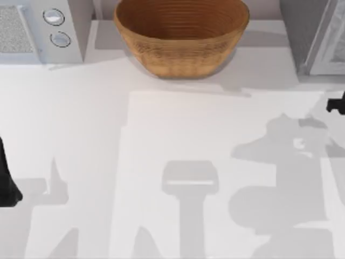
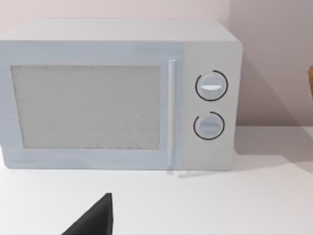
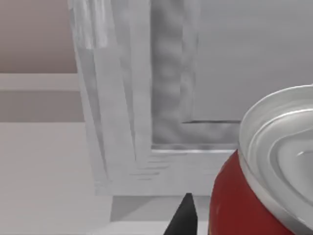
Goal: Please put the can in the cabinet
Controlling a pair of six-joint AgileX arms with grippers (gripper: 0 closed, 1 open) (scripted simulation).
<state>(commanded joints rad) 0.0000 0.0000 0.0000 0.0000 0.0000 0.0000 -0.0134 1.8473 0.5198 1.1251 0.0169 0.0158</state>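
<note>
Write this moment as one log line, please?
right claw: by cabinet, can close | left arm: parked, table's left | microwave, basket: at back

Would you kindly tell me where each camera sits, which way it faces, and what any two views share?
Top view: above the table, looking down on the wicker basket; the left arm sits at the left edge, the right gripper at the right edge.
Left wrist view: on the left arm, facing the microwave; one black finger shows.
Right wrist view: on the right arm, facing the cabinet, the can close up.
Shared: the microwave appears in the top and left wrist views.
</note>
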